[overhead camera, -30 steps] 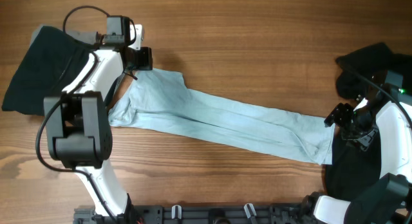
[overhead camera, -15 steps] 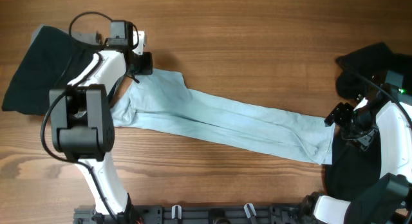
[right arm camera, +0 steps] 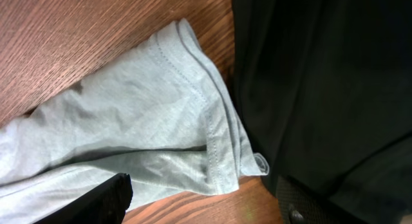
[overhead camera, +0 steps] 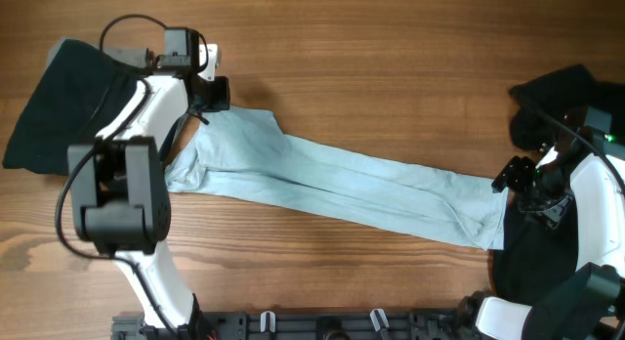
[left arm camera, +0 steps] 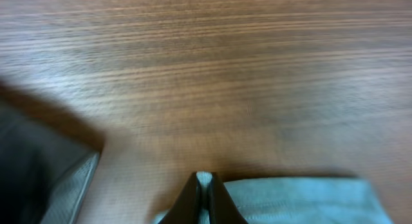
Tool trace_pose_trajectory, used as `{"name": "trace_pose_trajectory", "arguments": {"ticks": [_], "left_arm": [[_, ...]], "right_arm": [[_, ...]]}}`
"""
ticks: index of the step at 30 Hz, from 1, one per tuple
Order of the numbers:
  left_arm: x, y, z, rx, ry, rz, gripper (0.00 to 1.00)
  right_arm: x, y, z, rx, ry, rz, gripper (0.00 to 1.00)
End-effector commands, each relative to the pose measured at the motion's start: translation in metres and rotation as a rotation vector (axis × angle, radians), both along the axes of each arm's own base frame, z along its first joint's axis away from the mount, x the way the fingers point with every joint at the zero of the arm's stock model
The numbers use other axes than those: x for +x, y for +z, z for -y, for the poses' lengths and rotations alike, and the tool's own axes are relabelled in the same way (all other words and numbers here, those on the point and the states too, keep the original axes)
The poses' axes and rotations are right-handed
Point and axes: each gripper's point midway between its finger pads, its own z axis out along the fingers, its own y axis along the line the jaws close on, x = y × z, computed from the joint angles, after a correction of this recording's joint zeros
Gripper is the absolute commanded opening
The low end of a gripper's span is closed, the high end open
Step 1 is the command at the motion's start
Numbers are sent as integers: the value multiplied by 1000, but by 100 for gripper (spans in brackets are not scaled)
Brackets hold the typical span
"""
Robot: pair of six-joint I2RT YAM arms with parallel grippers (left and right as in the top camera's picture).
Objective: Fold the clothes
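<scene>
The pale aqua-blue T-shirt lies stretched in a long band from upper left to lower right across the table. My left gripper is at the shirt's upper left end. In the left wrist view that gripper is shut on a small fold of the shirt's edge. My right gripper hovers over the shirt's right end. It stands open, its fingers either side of the hem, holding nothing.
A black garment with grey lining lies at the far left, also seen as dark cloth in the left wrist view. More black clothes lie at the right edge, touching the shirt's hem.
My left gripper's jaws have closed on the shirt's upper left edge. The right arm and the shirt have not moved.
</scene>
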Motion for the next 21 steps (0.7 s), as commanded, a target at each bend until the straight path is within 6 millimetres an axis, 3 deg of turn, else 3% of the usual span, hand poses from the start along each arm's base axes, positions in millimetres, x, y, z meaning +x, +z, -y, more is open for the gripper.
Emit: {"name": "trace_pose_trajectory", "arguments": {"ticks": [1,4,7,11,15,21], "left_arm": [[-8,31,10,-5,-22,24,6],[-16,29,15,-4,-34,-10,15],[-25,25,22,-2,-52,-43,4],[-32,23,27,0,-63,-71,4],[-53,17,26,-13,-33,-169,4],[-97,24,84,-279,-145,-333,4]], "right_arm": [[7,7,-3,22,17,45,77],[7,7,-3,21,17,45,77],[7,7,-3,22,17,45,77],[7,7,-3,22,17,44,77],[7,7,-3,22,17,44,77],[8,7,-4,26,18,52,77]]}}
